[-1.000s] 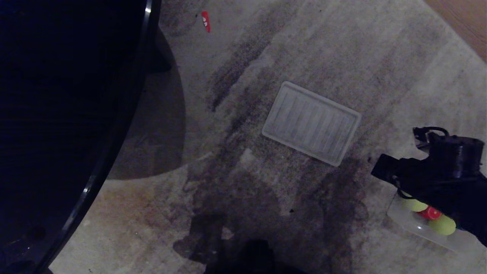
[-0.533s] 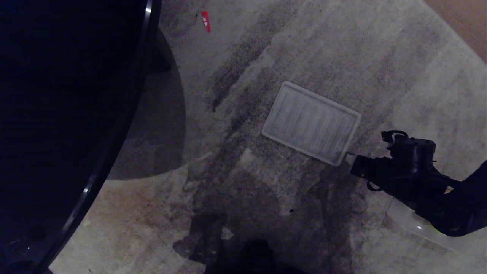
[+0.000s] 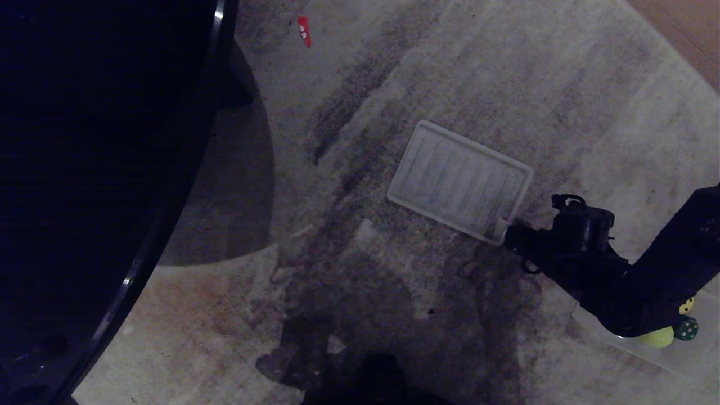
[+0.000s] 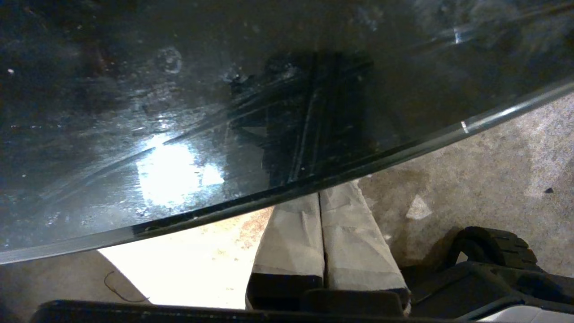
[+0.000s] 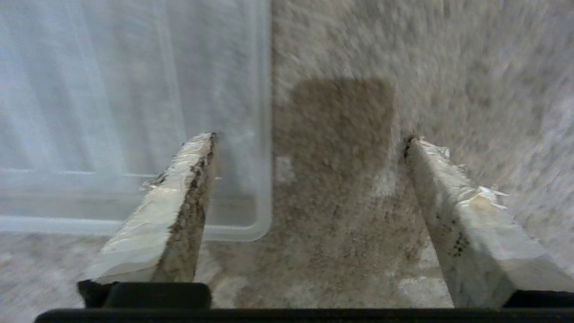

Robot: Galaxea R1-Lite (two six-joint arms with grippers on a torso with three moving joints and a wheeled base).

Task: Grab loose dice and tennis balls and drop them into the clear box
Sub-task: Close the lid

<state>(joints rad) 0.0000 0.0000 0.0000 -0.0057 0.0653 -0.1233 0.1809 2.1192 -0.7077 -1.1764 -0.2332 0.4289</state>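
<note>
Our right gripper (image 5: 309,148) spread wide and empty over the lid (image 3: 460,181) corner, box (image 3: 647,346) holding a ball (image 3: 655,337) and yellow die (image 3: 686,306), left gripper (image 4: 320,237) pressed together.

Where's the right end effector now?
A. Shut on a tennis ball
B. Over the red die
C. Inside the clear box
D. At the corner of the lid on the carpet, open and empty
D: the right end effector stands open and empty at the corner of the lid.

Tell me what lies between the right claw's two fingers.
The ribbed lid's corner and bare carpet between the right claw's open fingers, seen in the right wrist view; the lid also sits under one finger.
</note>
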